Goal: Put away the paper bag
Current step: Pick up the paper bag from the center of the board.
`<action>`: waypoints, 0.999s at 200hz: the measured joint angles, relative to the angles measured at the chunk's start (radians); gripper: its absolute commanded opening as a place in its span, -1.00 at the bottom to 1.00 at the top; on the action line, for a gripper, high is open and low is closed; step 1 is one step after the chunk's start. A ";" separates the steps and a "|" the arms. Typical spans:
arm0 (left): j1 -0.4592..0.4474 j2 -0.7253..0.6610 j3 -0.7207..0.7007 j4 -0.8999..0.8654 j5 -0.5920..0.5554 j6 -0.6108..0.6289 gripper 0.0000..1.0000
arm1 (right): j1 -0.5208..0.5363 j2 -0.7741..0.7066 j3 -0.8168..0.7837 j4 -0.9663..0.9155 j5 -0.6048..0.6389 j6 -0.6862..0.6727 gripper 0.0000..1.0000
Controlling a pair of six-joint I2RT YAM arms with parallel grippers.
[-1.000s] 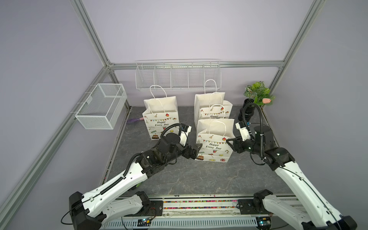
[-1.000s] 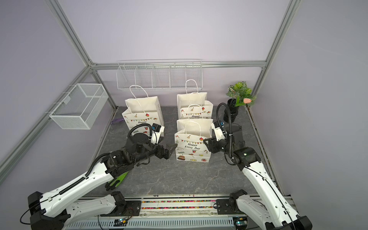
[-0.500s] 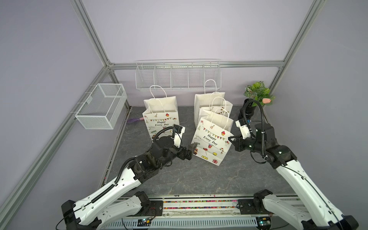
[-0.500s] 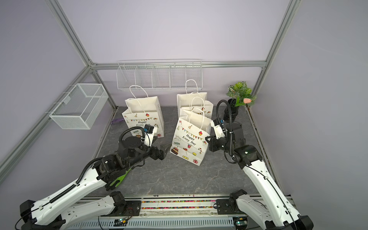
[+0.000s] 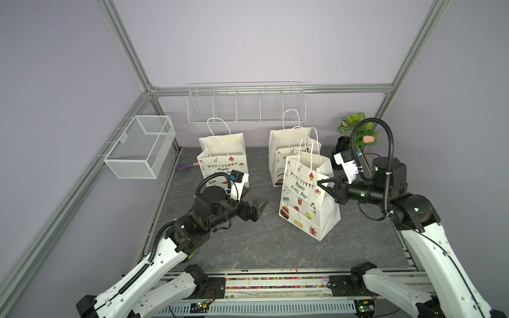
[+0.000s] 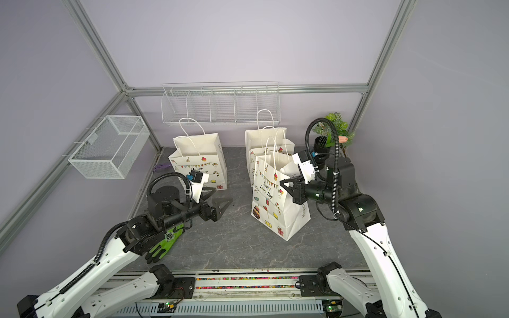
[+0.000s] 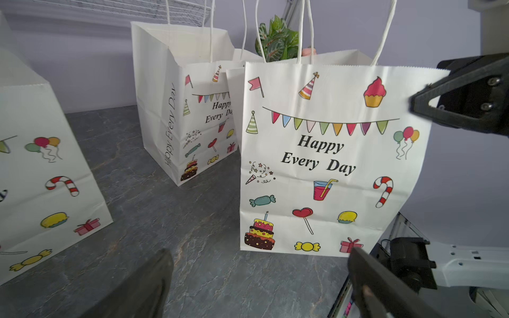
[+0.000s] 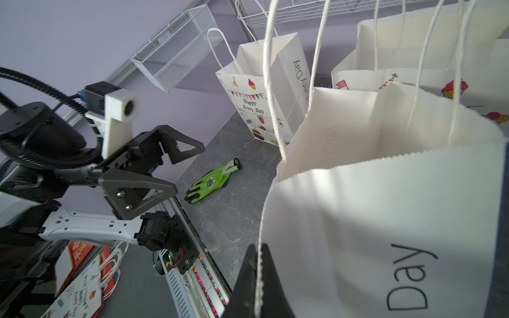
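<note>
- Above the table (image 5: 248, 247), the bag (image 5: 305, 198) hangs tilted, rim pinched by the right gripper (image 5: 319, 184) at its 3 o'clock.
- Left gripper (image 5: 259, 210), at 9 o'clock, is open, empty.
- Looks light and crumply; hold the rim.

Four bags across the table (image 5: 248, 247)
The paper bag (image 5: 305, 201) hangs foremost, two bags (image 5: 278, 154) just behind it, another bag (image 5: 223, 157) back left; plant (image 5: 355, 129) in the back right corner, glove (image 6: 165, 242) near the front left.
</note>
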 measured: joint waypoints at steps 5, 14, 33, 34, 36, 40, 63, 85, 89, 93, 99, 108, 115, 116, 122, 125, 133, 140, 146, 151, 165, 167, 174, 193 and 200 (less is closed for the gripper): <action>0.000 0.013 0.005 0.000 0.018 0.001 0.99 | 0.000 0.002 0.011 -0.006 -0.018 0.001 -0.86; 0.000 0.033 0.013 0.000 0.042 0.005 0.99 | 0.000 0.003 0.028 -0.016 -0.048 0.005 -0.86; 0.003 0.058 0.021 0.000 0.077 0.011 0.99 | 0.000 0.002 0.057 -0.026 -0.111 0.011 -0.86; 0.004 0.059 0.021 0.000 0.078 0.011 0.99 | 0.000 0.002 0.058 -0.026 -0.113 0.012 -0.86; 0.006 0.060 0.022 0.000 0.084 0.012 0.99 | 0.000 0.002 0.060 -0.026 -0.121 0.012 -0.86; 0.012 0.060 0.022 0.000 0.094 0.012 0.99 | 0.000 0.001 0.065 -0.027 -0.134 0.014 -0.86; 0.087 0.056 0.022 0.031 0.189 -0.002 0.99 | 0.000 -0.007 0.082 -0.029 -0.194 0.029 -0.86; 0.167 0.047 0.022 0.102 0.310 -0.039 0.97 | 0.000 -0.018 0.089 -0.027 -0.245 0.049 -0.86; 0.172 0.047 0.023 0.113 0.331 -0.044 0.92 | 0.000 -0.020 0.089 -0.026 -0.253 0.053 -0.86; 0.175 0.047 0.024 0.122 0.352 -0.049 0.87 | 0.000 -0.021 0.090 -0.024 -0.260 0.055 -0.86; 0.176 0.047 0.027 0.131 0.381 -0.056 0.77 | 0.000 -0.024 0.091 -0.023 -0.269 0.060 -0.86; 0.176 0.050 0.032 0.148 0.428 -0.066 0.61 | 0.000 -0.025 0.093 -0.019 -0.282 0.064 -0.87; 0.176 0.051 0.033 0.162 0.465 -0.080 0.51 | 0.000 -0.025 0.095 -0.019 -0.288 0.067 -0.86; 0.177 0.051 0.033 0.165 0.468 -0.084 0.49 | 0.000 -0.024 0.096 -0.019 -0.289 0.068 -0.86; 0.177 0.051 0.033 0.175 0.496 -0.092 0.40 | 0.000 -0.024 0.098 -0.018 -0.292 0.069 -0.86; 0.177 0.051 0.033 0.180 0.507 -0.097 0.35 | 0.000 -0.024 0.099 -0.018 -0.294 0.069 -0.86; 0.177 0.051 0.033 0.191 0.531 -0.098 0.26 | 0.000 -0.024 0.101 -0.018 -0.298 0.071 -0.87; 0.177 0.050 0.034 0.196 0.549 -0.103 0.24 | 0.000 -0.024 0.103 -0.017 -0.301 0.072 -0.86; 0.177 0.050 0.034 0.196 0.562 -0.108 0.23 | 0.000 -0.024 0.103 -0.016 -0.304 0.073 -0.86; 0.177 0.050 0.034 0.196 0.571 -0.112 0.22 | 0.000 -0.024 0.104 -0.016 -0.305 0.076 -0.86; 0.177 0.050 0.034 0.196 0.589 -0.117 0.22 | 0.000 -0.024 0.104 -0.013 -0.307 0.079 -0.86; 0.177 0.050 0.034 0.196 0.591 -0.117 0.21 | 0.000 -0.024 0.104 -0.013 -0.307 0.079 -0.86; 0.177 0.050 0.034 0.196 0.600 -0.121 0.20 | 0.000 -0.024 0.104 -0.013 -0.308 0.080 -0.86; 0.177 0.048 0.027 0.211 0.619 -0.134 0.18 | 0.000 -0.024 0.104 -0.009 -0.312 0.088 -0.86; 0.177 0.047 0.025 0.216 0.624 -0.137 0.10 | 0.000 -0.024 0.104 -0.005 -0.313 0.091 -0.87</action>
